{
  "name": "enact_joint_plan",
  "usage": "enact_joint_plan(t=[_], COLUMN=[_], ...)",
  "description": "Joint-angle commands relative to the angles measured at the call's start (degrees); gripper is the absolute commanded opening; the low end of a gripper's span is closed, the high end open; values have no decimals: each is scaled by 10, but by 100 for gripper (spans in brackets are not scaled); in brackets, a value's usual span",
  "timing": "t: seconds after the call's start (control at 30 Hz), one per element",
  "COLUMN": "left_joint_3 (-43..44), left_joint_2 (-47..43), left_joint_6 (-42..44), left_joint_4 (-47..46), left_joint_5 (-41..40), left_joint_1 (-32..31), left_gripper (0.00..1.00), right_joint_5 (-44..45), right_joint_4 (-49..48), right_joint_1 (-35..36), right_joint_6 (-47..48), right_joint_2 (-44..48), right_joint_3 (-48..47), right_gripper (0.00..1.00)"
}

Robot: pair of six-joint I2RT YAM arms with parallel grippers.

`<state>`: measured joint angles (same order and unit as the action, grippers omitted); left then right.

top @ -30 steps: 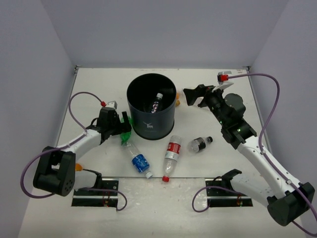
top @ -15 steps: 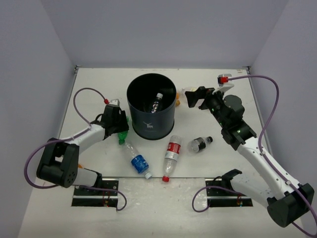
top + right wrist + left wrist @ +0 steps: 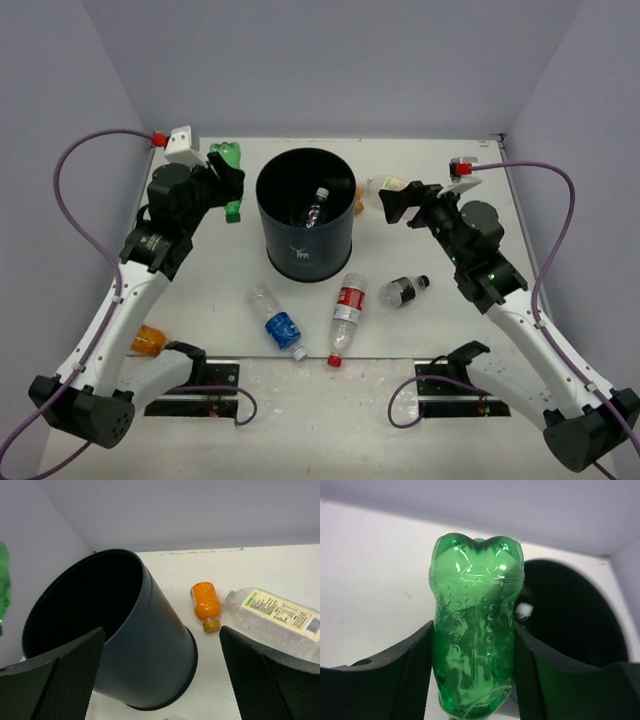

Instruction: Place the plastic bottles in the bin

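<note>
No wording is legible anywhere. The bin (image 3: pixel 300 232) carries a small white logo (image 3: pixel 298 251), a figure only. The clear bottle (image 3: pixel 280 625), ahead and right of the right gripper (image 3: pixel 162 630), bears a cream label (image 3: pixel 272 611) with fine print and a barcode (image 3: pixel 312 625), both too small to read. Print on the red-labelled bottle (image 3: pixel 349 298) and the blue-labelled bottle (image 3: pixel 281 327) is indistinct.

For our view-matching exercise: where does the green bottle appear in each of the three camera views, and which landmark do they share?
Top external: green bottle upper left, in the left gripper, left of the bin.
Left wrist: centre, between the fingers; bin at right.
Right wrist: sliver at left edge, beside bin.
Shared landmark: the bin.
</note>
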<state>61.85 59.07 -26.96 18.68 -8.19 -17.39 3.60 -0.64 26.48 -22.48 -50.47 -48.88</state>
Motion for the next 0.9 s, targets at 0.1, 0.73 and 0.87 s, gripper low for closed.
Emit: enact_joint_plan(t=[0.1, 0.73, 0.87], left_joint_3=[109, 163, 166], left_joint_2=[31, 138, 128], left_joint_6=[73, 43, 34], left_joint_4=[-94, -33, -18], left_joint_5=[80, -101, -123], left_joint_1=[-132, -197, -197], left_gripper=[33, 100, 100], right_joint_5=[26, 42, 43], right_joint_4=[5, 5, 5], right_joint_1=[-3, -4, -4], right_joint_6=[-19, -17, -18], right_joint_2=[42, 72, 72], right_joint_3=[29, 40, 39], right_gripper=[99, 99, 99])
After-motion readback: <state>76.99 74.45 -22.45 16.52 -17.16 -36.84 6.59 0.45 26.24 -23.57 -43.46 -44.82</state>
